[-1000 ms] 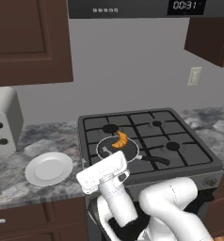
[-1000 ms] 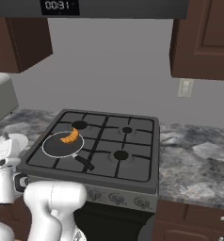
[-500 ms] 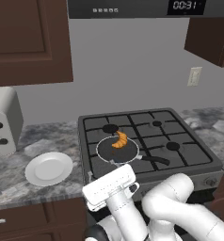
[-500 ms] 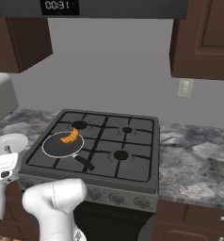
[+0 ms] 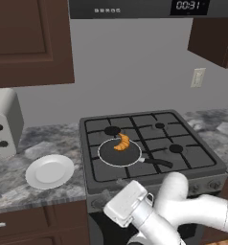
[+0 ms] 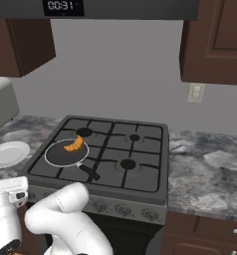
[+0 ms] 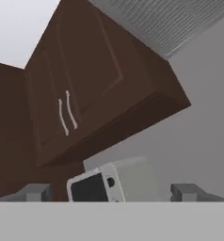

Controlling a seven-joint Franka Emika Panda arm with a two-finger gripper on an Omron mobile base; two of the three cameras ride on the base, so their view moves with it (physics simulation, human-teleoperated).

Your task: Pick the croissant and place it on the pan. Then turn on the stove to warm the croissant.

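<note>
Left base view: croissant (image 5: 121, 142) lies in pan (image 5: 119, 153) on stove (image 5: 149, 143) front-left burner | gripper (image 7: 112, 193) fingers spread, empty, tilted up toward toaster (image 7: 109, 183) | risk: hand low, far from knobs (image 6: 123, 210); blind reach may turn wrong knob

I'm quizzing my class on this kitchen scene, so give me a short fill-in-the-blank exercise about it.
1. The croissant lies in the ____.
2. The round white plate sits on the counter to the ____ of the stove.
3. The pan's handle is colored ____.
4. The clock above the stove reads ____.

Missing words: pan; left; black; 00:31
</note>
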